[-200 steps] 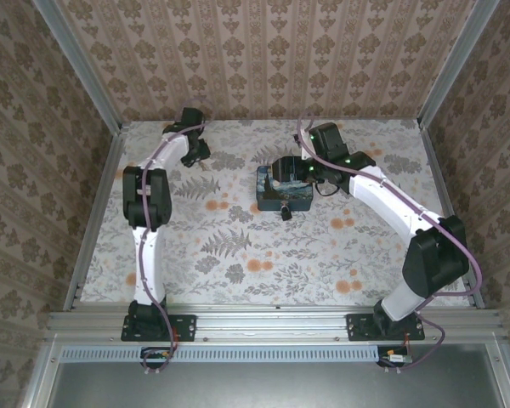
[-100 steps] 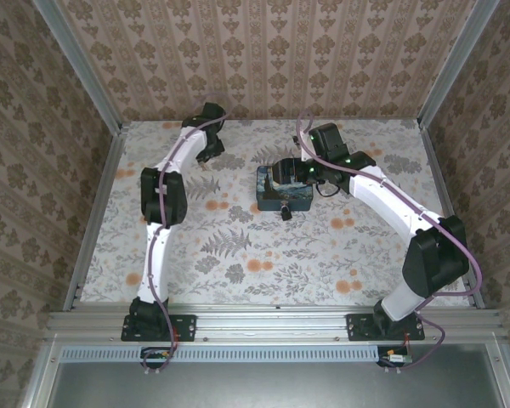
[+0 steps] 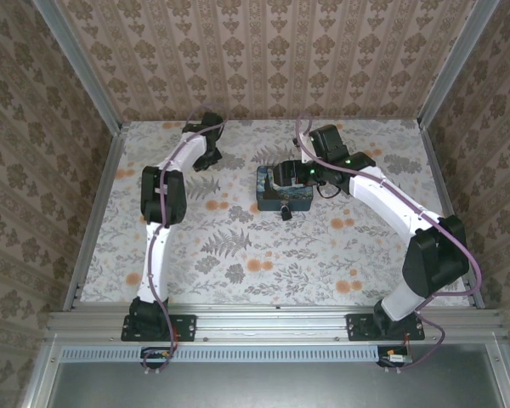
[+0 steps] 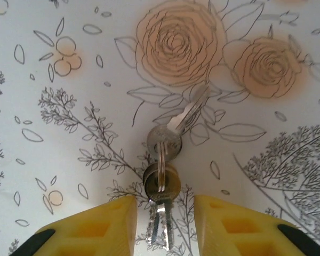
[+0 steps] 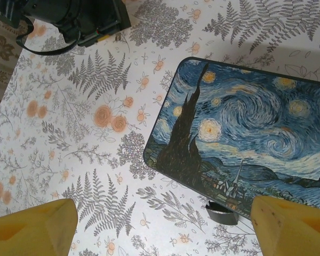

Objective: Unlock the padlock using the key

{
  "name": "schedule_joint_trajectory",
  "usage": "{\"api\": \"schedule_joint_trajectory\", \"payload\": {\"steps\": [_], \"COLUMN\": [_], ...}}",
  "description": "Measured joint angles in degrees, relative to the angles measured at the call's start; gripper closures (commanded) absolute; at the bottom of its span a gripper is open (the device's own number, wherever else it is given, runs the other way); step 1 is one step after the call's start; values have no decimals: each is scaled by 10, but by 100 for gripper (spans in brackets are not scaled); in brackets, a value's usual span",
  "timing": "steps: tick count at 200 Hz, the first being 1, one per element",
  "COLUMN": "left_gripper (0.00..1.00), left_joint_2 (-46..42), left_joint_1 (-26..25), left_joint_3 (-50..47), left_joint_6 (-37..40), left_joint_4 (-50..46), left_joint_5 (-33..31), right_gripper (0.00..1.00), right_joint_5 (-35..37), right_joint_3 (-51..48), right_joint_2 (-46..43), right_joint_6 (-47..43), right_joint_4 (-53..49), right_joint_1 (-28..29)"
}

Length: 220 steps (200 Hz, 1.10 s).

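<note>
Currently straddling 2 keys [image 4: 163, 180] with the left gripper [image 4: 165, 213], jaws narrow yet clear of the blade between them; right gripper [image 5: 162, 213] spread wide above the starry box [image 5: 256, 133].

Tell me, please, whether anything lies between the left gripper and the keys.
Nothing visible does. The keys lie on bare floral cloth, and the blade of the lower key sits between the jaws of the left gripper, touching neither.
</note>
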Motion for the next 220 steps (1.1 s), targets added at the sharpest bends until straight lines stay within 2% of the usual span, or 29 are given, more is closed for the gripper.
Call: {"api": "schedule_joint_trajectory", "payload": {"steps": [44,55,79,117,129,175,220], "left_gripper": [68,72,87,96,100,100,100], "left_joint_2": [0,0,0,-12,-26,-94,-204], "left_joint_1": [5,7,10,12,12,6,-52], "left_joint_3": [-5,-7,-8,-30,-56,-178,-347], "left_joint_6": [-7,-9,-16,-24,-24,-20,3], "left_joint_4": [21,26,25,59,73,125,148], "left_joint_5": [12,14,17,21,26,55,112], "right_gripper": [14,14,15,15,15,16,17], "right_joint_5": [0,0,0,0,0,0,0], "right_joint_3": [-8,-9,-10,-12,-14,-23,-51], "right_joint_2": [0,0,0,0,0,0,-22], "right_joint_6": [0,0,0,0,0,1,5], "right_joint_4": [0,0,0,0,0,0,1], "right_joint_1": [0,0,0,0,0,0,0]}}
